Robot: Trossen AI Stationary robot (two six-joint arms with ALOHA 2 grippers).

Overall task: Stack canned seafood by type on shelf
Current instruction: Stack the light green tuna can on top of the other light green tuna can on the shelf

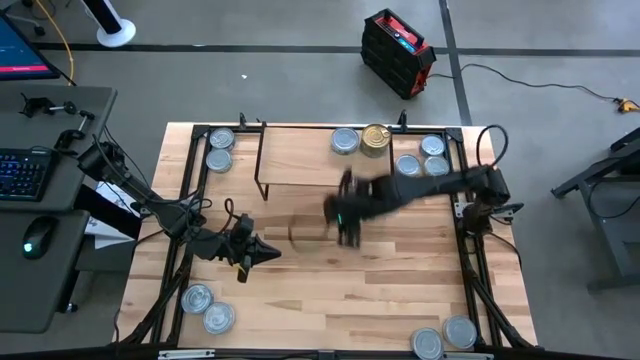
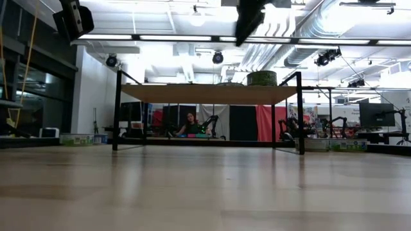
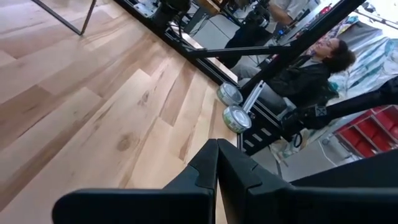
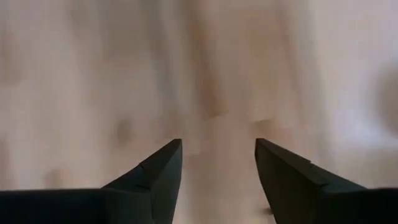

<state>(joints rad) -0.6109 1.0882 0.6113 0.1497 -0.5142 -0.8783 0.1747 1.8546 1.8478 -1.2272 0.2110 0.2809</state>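
R gripper [image 1: 345, 235] is hanging over mid-table w/ fingers [image 4: 155, 171] spread, nothing between them, just off the shelf's [image 1: 300, 160] front edge. L gripper [image 1: 268, 255] is waiting nearer the table's left side, fingers pressed together, empty. On the shelf's right end a silver tin [image 1: 345, 141] is sitting beside the gold tin [image 1: 375, 139]; the rest are lying loose at the table [image 1: 330, 290] corners. Next pick is prob. the right-back cluster [image 1: 420, 157]: approach straight down, centred, jaws wide.
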